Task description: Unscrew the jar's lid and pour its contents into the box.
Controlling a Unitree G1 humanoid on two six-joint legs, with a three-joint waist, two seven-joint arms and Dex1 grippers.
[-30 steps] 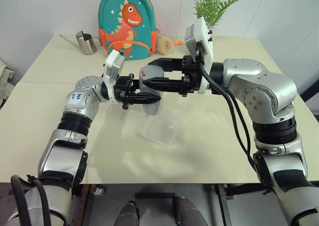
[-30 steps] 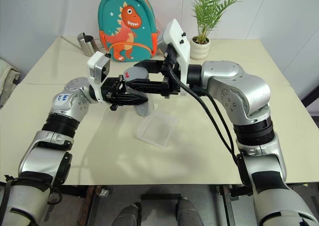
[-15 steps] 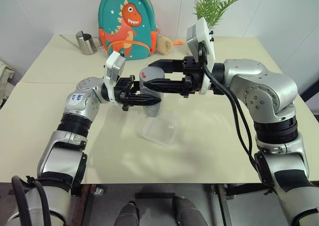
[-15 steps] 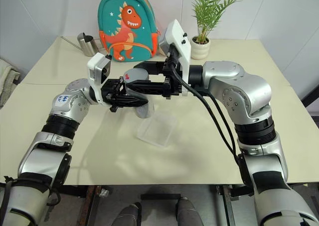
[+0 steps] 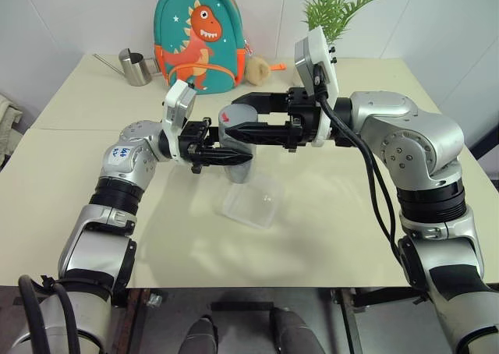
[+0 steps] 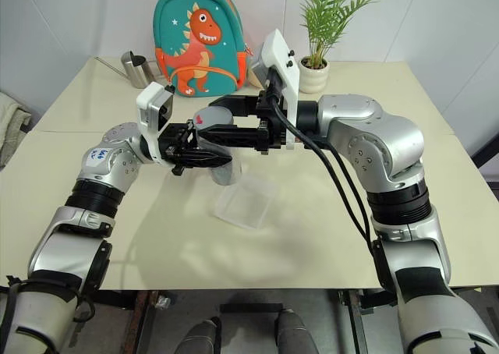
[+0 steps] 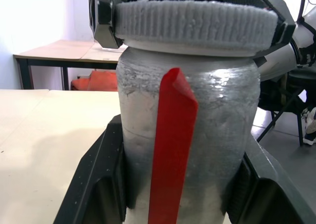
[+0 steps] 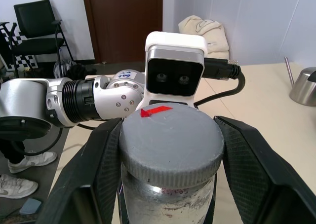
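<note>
Jar [image 7: 187, 135] held upright in air above table [image 5: 78, 175], near box [image 5: 251, 200]. Left gripper [image 5: 222, 156] clamped on jar body; right gripper [image 5: 245, 120] clamped on lid [image 8: 170, 147]. Jar looks rigid, light, smooth-walled, likely slippery; ribbed lid rim offers best twisting hold.

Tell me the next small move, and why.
Probably twist the right hand to turn the lid loose while the left hand steadies the jar. The lid sits fully on, both hands are clamped, and the jar hangs upright just behind the box.
</note>
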